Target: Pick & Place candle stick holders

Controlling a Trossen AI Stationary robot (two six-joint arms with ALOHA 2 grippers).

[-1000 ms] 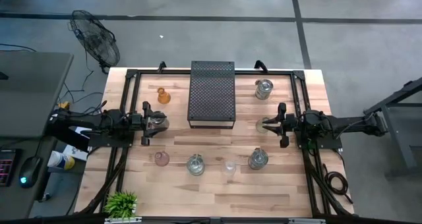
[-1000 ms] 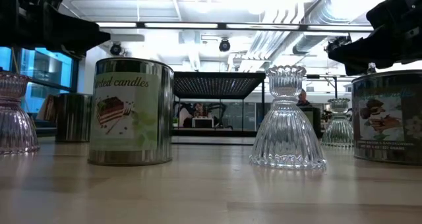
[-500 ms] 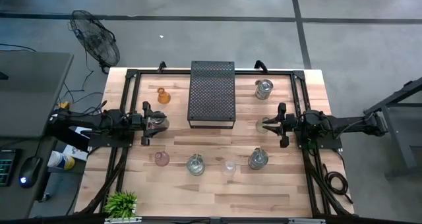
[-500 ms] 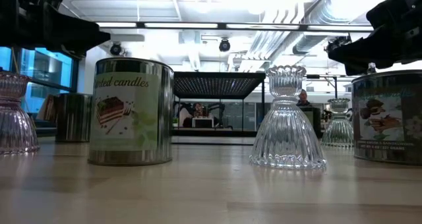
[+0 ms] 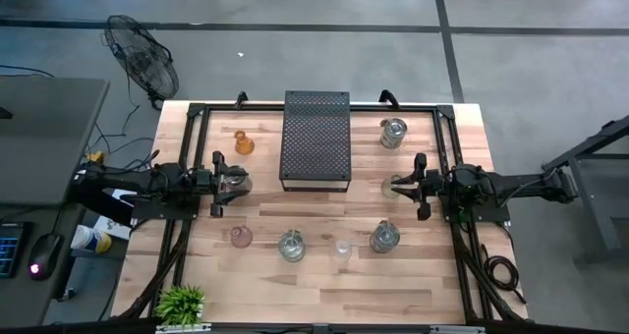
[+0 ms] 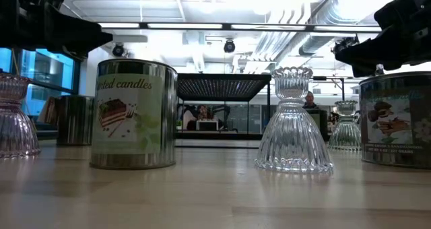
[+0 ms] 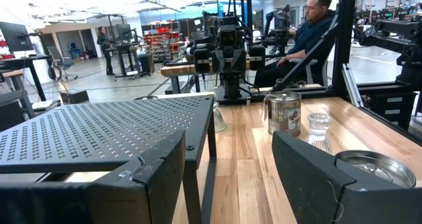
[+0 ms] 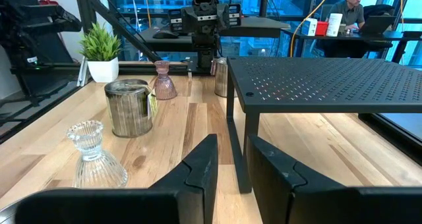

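On table centre-far, black tray [image 5: 315, 140] bare; nothing changed in the last second, so no holder placed yet. Left gripper [image 5: 218, 184] released, right gripper [image 5: 421, 187] part-closed, empty. Candle stick holders [image 5: 291, 246] scattered around.

One camera looks straight down on the counter [image 5: 324, 275], one sits level on it; wrist cameras face each other across the black tray [image 5: 316, 140], seemingly.

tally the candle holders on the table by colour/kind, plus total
Silvery tins: 4
Clear glass: 2
Amber glass: 1
Pink glass: 1
Total: 8
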